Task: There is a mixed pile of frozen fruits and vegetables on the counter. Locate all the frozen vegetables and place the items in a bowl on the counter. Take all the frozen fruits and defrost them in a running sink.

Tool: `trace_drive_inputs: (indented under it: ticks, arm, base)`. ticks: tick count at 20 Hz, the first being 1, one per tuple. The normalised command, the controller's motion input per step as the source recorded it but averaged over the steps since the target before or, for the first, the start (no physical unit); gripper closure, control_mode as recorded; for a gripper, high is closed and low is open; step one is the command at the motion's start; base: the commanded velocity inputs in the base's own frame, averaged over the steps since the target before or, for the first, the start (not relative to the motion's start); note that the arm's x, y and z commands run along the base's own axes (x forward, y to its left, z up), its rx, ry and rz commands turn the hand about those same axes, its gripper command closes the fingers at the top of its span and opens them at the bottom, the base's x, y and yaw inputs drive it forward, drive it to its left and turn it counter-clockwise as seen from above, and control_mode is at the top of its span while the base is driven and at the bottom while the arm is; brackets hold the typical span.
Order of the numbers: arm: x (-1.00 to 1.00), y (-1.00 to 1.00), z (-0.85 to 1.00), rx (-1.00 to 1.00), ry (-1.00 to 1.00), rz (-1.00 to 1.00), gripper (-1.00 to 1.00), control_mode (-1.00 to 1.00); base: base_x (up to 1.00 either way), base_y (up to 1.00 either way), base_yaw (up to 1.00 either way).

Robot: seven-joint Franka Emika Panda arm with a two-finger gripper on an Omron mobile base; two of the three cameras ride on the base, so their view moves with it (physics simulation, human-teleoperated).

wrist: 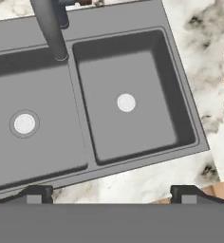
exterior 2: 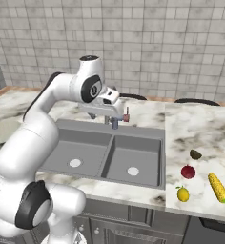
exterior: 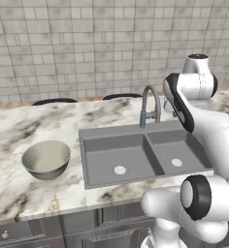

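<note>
Tool point(wrist: 111, 193) tips spread, seemingly empty, above the sink point(wrist: 128, 102).

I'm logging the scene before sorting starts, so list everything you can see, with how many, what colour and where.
counter: one, white-and-beige marble, around the sink
sink: one, grey, two basins, set in the counter
faucet: one, grey, curved, behind the sink
bowl: one, grey-olive, on the counter left of the sink
corn: one, yellow, counter right of the sink
lemon: one, yellow, round, left of the corn
red fruit: one, dark red, behind the lemon
olive lump: one, dark olive-brown, farthest back
wall: grey tile, behind the counter
gripper: one, dark jaws wide apart, holding nothing, over the sink
</note>
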Motion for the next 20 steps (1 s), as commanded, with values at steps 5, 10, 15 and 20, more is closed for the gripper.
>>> trace_drive_inputs:
  ticks: [5,10,15,20]
  arm:
    - [0.05,-0.78,-0.15,-0.02,0.07,-0.24,-1.00,-1.00]
    - [0.09,-0.81,-0.15,-0.02,0.09,-0.24,-1.00,-1.00]
    - [0.16,-0.82,-0.23,-0.01,0.06,-0.21,-1.00,-1.00]
    - [0.27,-0.82,-0.35,0.00,0.03,-0.17,-1.00,-1.00]
  base:
    - [0.00,0.00,0.00]
    - [0.00,0.00,0.00]
    - [0.00,0.00,0.00]
    - [0.00,0.00,0.00]
